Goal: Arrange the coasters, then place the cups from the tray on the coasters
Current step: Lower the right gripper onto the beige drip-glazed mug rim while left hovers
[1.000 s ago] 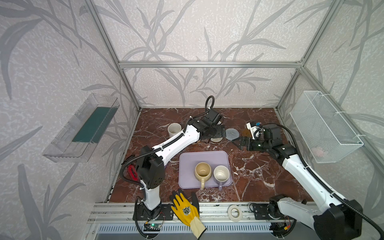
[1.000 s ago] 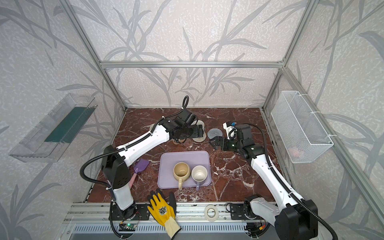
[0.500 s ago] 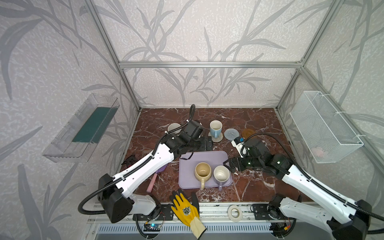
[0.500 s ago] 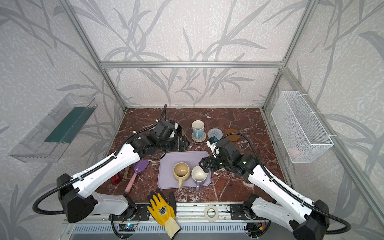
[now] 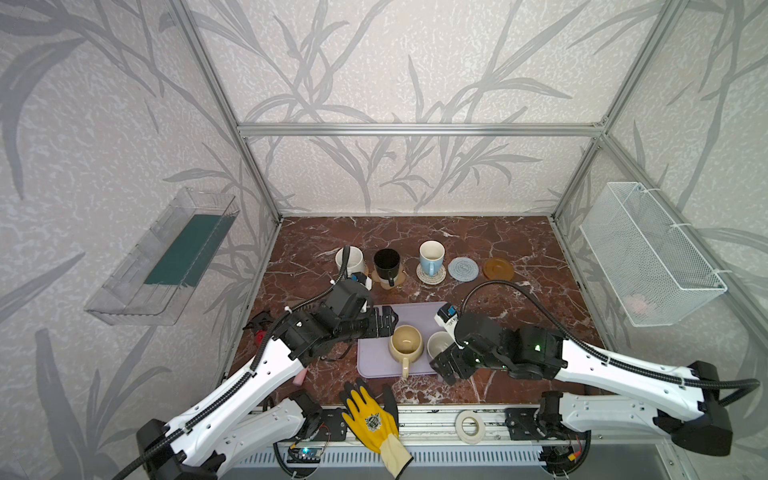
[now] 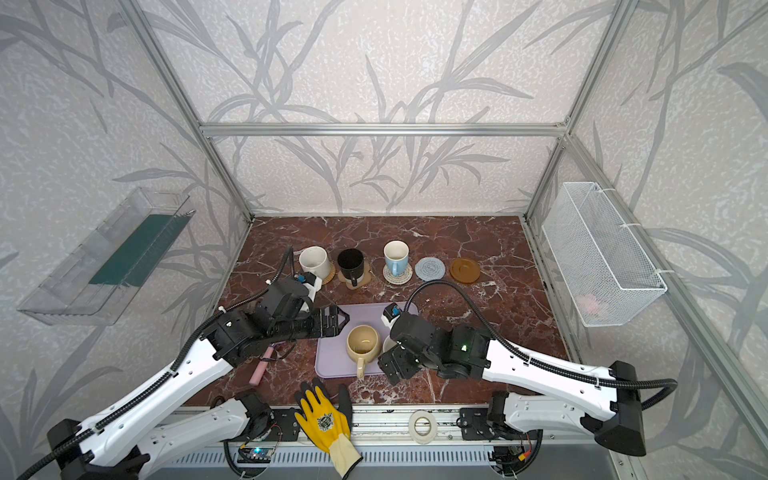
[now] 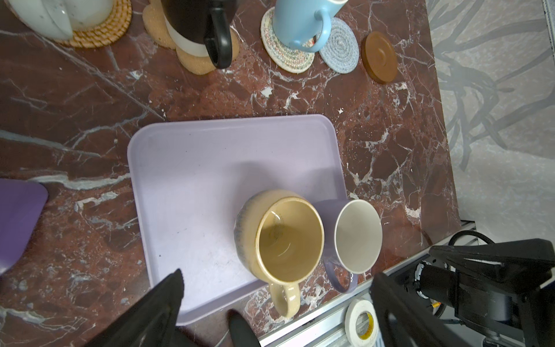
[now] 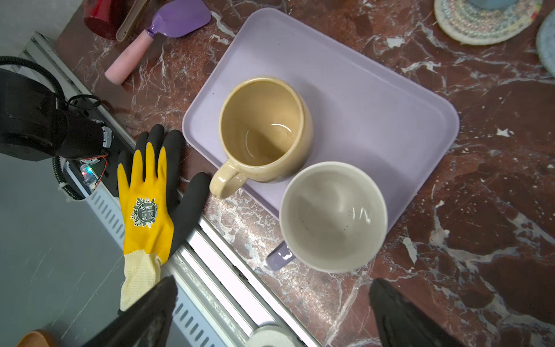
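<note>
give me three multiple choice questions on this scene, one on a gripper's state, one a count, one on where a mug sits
1. The left gripper is:
A) open and empty
B) shut on a mug
C) shut on a coaster

2. Mugs standing on the tray:
A) one
B) two
C) three

3. The light blue mug stands:
A) on the tray
B) in the left gripper
C) on the cream rope coaster

Key: 1 A, its fingers stand wide apart, gripping nothing. 2 B, only the cream-yellow mug and the lavender mug are there. 3 C, the rope rim shows around its base.
</note>
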`<state>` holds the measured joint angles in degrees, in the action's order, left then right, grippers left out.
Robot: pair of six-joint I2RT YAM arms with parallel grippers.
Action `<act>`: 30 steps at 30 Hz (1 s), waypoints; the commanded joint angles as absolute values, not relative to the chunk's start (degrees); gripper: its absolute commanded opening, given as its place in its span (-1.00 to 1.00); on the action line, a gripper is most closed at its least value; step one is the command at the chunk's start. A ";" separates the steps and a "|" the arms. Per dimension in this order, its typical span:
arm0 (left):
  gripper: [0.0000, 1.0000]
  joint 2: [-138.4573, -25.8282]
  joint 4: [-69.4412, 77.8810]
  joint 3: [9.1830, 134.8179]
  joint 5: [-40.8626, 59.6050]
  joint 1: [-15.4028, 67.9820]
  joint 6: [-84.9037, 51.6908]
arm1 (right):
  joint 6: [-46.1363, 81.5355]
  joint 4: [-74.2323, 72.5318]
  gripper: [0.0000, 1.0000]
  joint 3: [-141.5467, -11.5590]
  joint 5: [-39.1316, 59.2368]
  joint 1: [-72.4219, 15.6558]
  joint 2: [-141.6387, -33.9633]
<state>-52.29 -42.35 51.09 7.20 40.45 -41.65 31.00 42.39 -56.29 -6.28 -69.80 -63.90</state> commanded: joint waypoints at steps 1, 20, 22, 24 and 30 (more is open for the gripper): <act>0.98 -49.95 -41.93 47.76 11.31 40.10 -44.18 | 34.67 43.61 0.99 -59.00 -12.61 -74.04 -66.61; 0.88 -40.69 -40.69 31.52 13.89 33.47 -49.72 | 41.15 32.96 0.42 -62.69 -12.79 -81.03 -85.41; 0.88 -40.22 -39.21 30.60 15.14 33.04 -50.34 | 41.46 32.92 0.33 -63.42 -12.95 -81.01 -87.29; 0.88 -39.70 -36.57 29.11 17.75 32.31 -51.79 | 41.83 33.11 0.28 -64.31 -13.31 -80.95 -88.98; 0.86 -39.88 -37.28 28.73 16.87 31.90 -51.57 | 44.23 35.12 0.08 -66.54 -15.61 -80.56 -93.55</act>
<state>-40.21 -38.24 29.08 16.45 32.16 -50.72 42.33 33.74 -64.60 -13.41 -80.51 -92.09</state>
